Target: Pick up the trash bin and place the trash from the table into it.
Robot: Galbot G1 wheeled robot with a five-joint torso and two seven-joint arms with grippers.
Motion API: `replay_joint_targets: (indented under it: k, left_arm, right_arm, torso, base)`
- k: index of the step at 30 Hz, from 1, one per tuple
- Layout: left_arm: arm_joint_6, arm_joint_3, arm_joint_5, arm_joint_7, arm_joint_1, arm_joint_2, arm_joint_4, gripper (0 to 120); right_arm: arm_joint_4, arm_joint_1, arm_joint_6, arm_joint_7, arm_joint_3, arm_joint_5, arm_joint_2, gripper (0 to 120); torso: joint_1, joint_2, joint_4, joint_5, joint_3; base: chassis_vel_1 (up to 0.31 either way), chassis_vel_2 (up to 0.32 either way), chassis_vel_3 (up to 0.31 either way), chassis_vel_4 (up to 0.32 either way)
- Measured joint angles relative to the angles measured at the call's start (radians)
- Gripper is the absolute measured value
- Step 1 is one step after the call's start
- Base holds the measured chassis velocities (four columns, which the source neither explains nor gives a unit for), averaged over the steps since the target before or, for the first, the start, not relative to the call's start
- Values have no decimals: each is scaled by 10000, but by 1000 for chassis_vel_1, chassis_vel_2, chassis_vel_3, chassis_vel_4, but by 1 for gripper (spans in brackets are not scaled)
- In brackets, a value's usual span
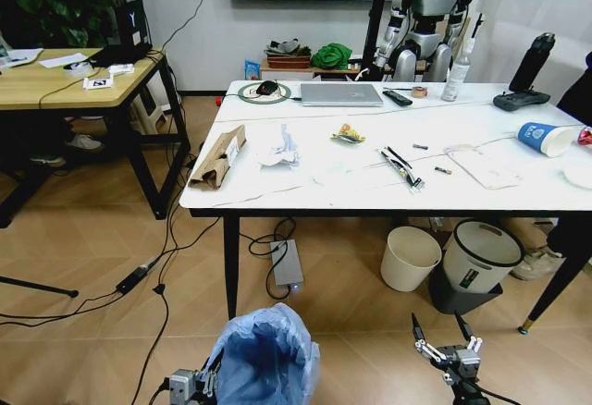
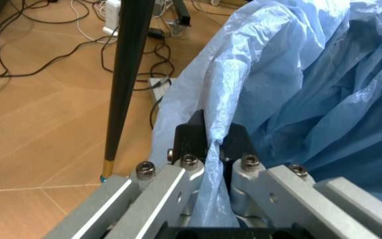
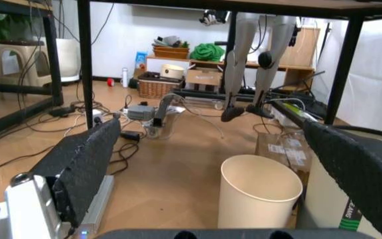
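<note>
— Head view, left gripper [image 1: 208, 379]?
— Clamped on bag rim of trash bin [image 1: 266, 357], low, short of tabletop [image 1: 370, 188].
— Right gripper [image 1: 446, 340]?
— Fingers spread, holding nothing. Trash [image 1: 218, 157] up ahead on tabletop, well beyond both.

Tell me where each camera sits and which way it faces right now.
Head view: high on the robot, looking forward and down at the white marble-look table; both pincers low in frame, left pincer at the blue-bag-lined trash bin, right pincer open.
Left wrist view: close behind its fingers, clamped on the bag's edge.
Right wrist view: low, looking under the table; open fingers frame a cream plastic bucket.
Shared: head and right wrist both show that bucket.
</note>
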Motion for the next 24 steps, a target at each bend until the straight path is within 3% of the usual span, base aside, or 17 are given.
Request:
replay_joint_targets:
  k: [24]
  left_arm:
    - [-46, 49, 106, -4, 71, -146, -23, 0]
  right_arm:
    - [15, -22, 41, -2, -25, 35, 0, 100]
  torso:
    - [438, 1029, 0, 0, 592]
  base:
    - [0, 0, 0, 0]
